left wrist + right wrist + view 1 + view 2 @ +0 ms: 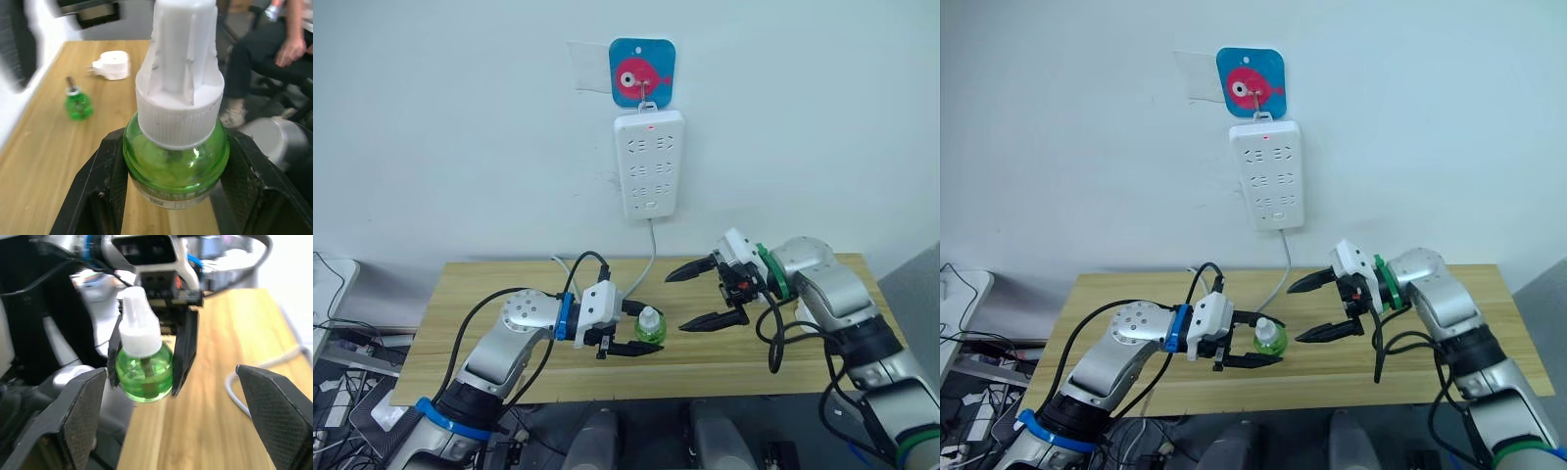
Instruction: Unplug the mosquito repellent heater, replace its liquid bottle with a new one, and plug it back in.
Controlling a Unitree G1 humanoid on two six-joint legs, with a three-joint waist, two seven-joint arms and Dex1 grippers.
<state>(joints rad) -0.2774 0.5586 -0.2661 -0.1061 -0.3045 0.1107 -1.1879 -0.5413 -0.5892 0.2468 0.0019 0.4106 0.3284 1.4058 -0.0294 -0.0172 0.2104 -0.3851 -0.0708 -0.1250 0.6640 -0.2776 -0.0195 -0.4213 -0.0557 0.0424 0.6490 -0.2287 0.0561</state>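
Observation:
My left gripper is shut on a green liquid bottle with a white cap, held upright well above the wooden table near its middle. Its black fingers clamp both sides of the bottle's round body. My right gripper stands open a little to the right of the bottle, its fingers spread wide and pointing at it. In the left wrist view, the white mosquito repellent heater lies on the table farther along, prongs sideways. A second green bottle without a cap stands near it.
A white power strip hangs on the wall under a blue fish hook, and its cable drops to the table's back edge. A seated person is beyond the table's far end.

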